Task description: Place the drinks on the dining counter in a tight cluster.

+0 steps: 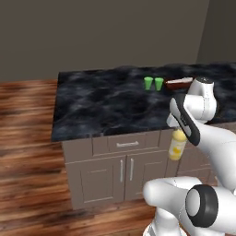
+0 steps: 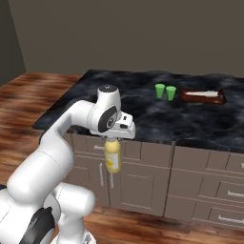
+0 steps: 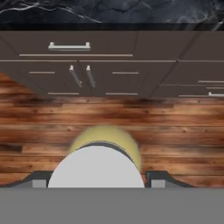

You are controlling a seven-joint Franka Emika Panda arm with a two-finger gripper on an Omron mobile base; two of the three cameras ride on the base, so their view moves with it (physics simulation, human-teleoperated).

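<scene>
Before dining counter: end effector clamps yellow bottle.

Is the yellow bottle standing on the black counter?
No, the yellow bottle hangs from the gripper in front of the cabinet doors, below the edge of the dining counter.
</scene>
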